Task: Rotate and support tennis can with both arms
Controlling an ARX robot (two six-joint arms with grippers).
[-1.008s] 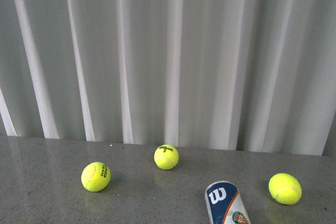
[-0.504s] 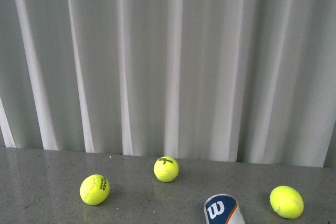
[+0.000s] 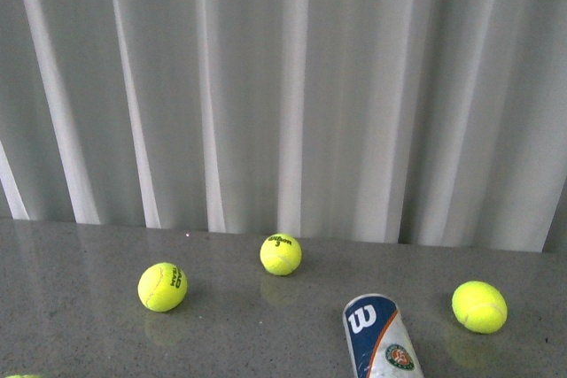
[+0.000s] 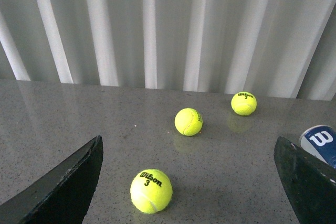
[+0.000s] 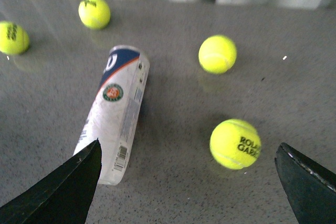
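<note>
The tennis can lies on its side on the grey table, white and navy label with a "W" logo, orange stripe, round emblem and barcode. Its navy end shows at the bottom of the front view and at the edge of the left wrist view. My right gripper is open above the table, one finger close to the can's near end, holding nothing. My left gripper is open and empty, with a Wilson ball between its fingers' span. Neither arm shows in the front view.
Several yellow tennis balls lie loose: three in the front view, one close to the left gripper, a Roland Garros ball near the right gripper. Pale pleated curtains stand behind the table.
The front view has shifted: the table scene dropped, then rose again, so more of the can shows now. The balls and can keep their places relative to each other.
</note>
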